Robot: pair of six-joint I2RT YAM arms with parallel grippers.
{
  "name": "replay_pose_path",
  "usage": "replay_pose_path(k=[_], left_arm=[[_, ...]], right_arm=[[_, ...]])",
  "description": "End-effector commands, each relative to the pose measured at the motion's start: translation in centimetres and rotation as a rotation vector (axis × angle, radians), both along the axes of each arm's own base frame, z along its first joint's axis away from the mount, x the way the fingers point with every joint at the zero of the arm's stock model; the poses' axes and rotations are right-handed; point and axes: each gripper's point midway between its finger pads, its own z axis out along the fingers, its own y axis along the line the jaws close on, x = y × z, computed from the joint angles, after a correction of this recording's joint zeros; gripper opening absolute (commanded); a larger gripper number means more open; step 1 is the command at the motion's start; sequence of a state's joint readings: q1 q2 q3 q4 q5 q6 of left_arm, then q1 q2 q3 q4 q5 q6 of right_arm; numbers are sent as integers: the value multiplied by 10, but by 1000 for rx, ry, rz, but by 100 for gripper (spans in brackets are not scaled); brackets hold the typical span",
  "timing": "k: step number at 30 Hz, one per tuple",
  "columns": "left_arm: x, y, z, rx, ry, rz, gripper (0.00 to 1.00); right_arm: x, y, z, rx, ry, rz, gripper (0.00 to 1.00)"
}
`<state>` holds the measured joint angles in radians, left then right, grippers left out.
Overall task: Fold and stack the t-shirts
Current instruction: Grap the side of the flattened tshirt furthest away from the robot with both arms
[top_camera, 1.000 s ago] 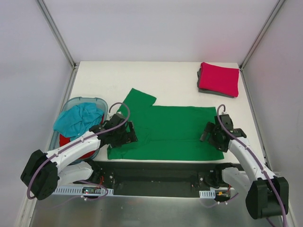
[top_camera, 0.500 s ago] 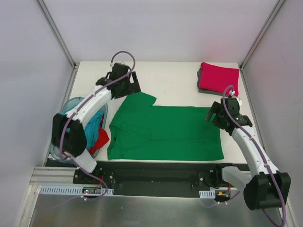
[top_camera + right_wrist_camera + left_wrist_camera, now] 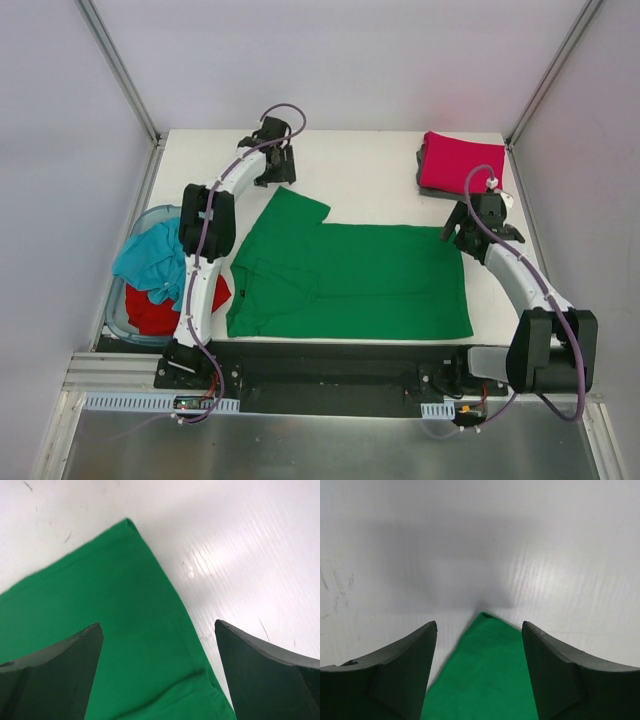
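Green t-shirt (image 3: 350, 280) lies flat, sleeve out; left pincer (image 3: 479, 625) and right pincer (image 3: 157, 625) spread, empty.

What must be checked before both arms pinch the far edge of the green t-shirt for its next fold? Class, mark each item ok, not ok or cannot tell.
1. Green t-shirt lies spread on the table, nothing on top: ok.
2. Left gripper open, straddling the sleeve tip: ok.
3. Right gripper open, straddling the hem corner: ok.
4. Either gripper touching the cloth: cannot tell.
5. Folded crimson-pink t-shirt apart from the green one: ok.
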<state>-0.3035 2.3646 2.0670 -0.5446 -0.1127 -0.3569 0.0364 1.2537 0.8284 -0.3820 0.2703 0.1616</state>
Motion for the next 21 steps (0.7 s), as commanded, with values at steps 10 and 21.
replay_pose_path(k=[10,21], left_arm=[[-7,-7,-16,-29,69,-80,45],[-13,1,-35,8,106,-61,12]], right_arm=[[34,-18,-9,-65,-39,-22,96],[32,-17,-11,-51,-36,-19,96]])
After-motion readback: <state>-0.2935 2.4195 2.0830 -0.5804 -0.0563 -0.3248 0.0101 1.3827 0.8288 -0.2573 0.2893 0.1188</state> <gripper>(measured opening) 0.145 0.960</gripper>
